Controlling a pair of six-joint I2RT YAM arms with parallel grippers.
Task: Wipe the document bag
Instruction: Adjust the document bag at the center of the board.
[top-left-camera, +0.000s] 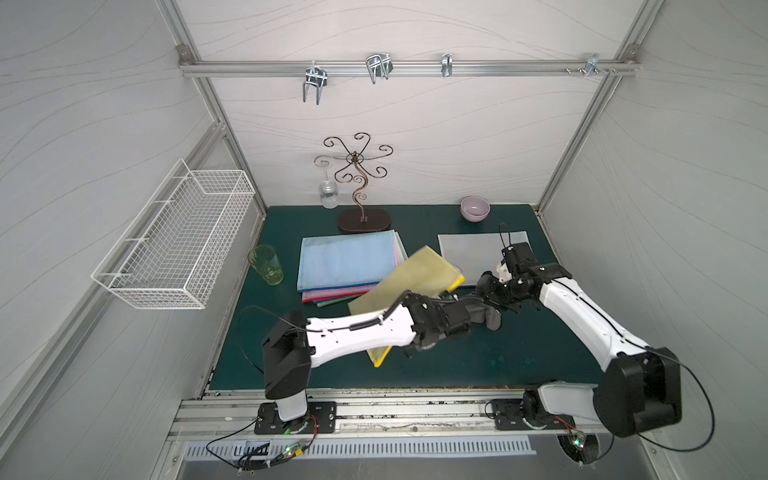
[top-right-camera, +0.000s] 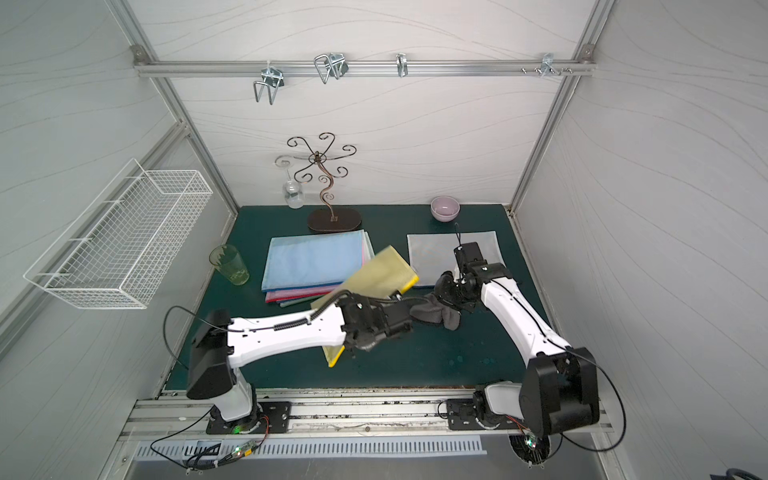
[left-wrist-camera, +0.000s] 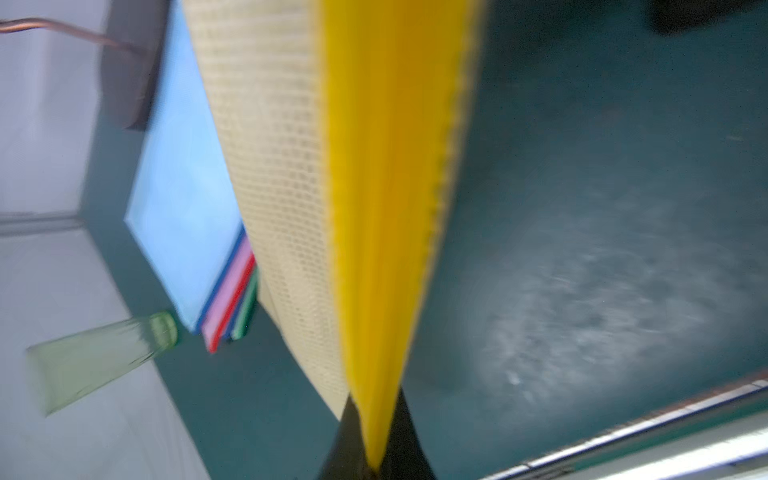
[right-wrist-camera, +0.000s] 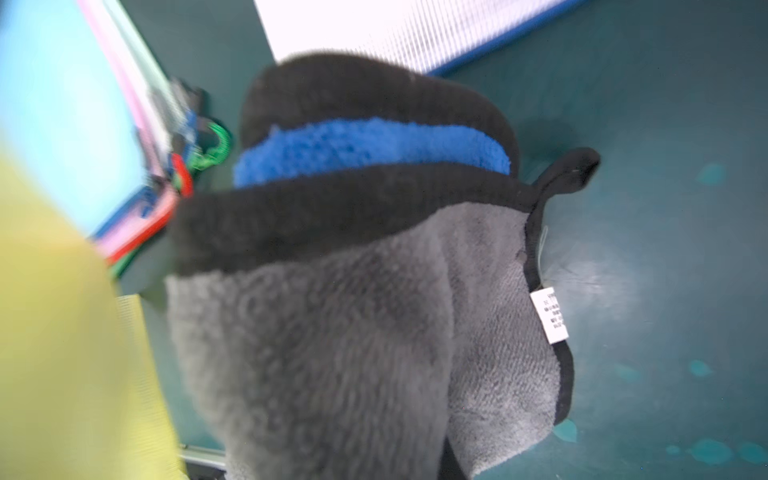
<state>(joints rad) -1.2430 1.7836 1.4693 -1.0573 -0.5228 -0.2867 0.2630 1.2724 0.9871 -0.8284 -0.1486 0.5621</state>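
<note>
my left fingers (left-wrist-camera: 409, 449) are clamped tight on the yellow document bag (top-left-camera: 415, 274), pinching its bright yellow edge strip; in the left wrist view that strip runs straight out from between the two dark fingertips. the bag is off the surface (top-left-camera: 478, 357), tilted, its far corner over the near right corner of the stack of coloured bags (top-left-camera: 347, 259), its near corner poking out below my left forearm. the mesh face is turned toward the stack.

my right fingers (top-right-camera: 446, 291) are closed on a grey cloth (right-wrist-camera: 332, 332) with black trim and a blue inner side. the cloth is bunched at the grip and hangs down with its white label showing. the fingers themselves are mostly hidden by the cloth in the right wrist view. in both top views the cloth sits just beside my left wrist and near the right edge of the yellow bag; can't tell if it touches the bag. the right wrist view is blurred, with the bag at the frame edge next to the cloth.

a pale grey bag (top-left-camera: 469, 249) lies flat behind my right wrist. a green glass (top-left-camera: 266, 264) stands left of the stack. a bowl (top-left-camera: 474, 208), a scroll wire stand (top-left-camera: 361, 208) and a hanging wine glass (top-left-camera: 328, 195) are at the back. a wire basket (top-left-camera: 178, 237) is on the left wall.
</note>
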